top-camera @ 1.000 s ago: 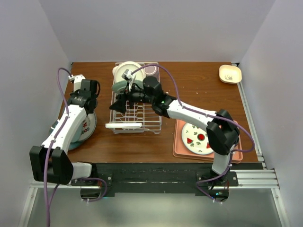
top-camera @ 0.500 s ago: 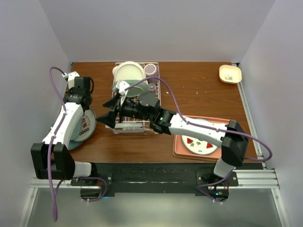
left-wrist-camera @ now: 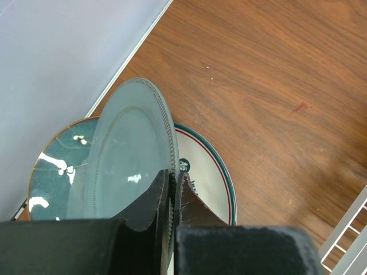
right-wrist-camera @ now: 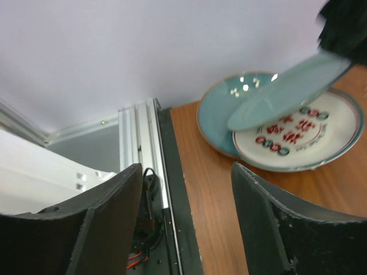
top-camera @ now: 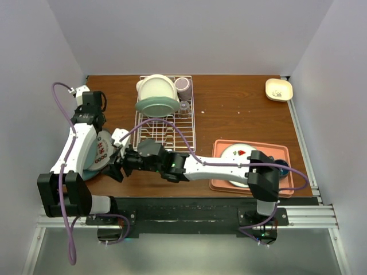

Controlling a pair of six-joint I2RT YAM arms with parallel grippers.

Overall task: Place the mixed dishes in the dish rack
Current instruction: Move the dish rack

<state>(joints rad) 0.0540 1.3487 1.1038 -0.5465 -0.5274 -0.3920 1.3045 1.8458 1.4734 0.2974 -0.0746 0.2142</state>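
Left wrist view, up close: the left hand (left-wrist-camera: 174, 189) is clenched on the rim of a pale green plate (left-wrist-camera: 129, 166), tilted just above a green-rimmed white plate (left-wrist-camera: 209, 177) and a teal plate (left-wrist-camera: 54, 166). The right wrist view adds that white plate's red lettering. The right hand (right-wrist-camera: 186, 172) gapes, grasping nothing. The overhead shows the dish rack (top-camera: 184, 127), farther right of both hands, holding a purple cup (top-camera: 183, 85).

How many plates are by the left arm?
3: a pale green plate pinched on edge in the left fingers, a red-lettered white plate on the table, and a teal plate partly under it. Others may lie beneath.
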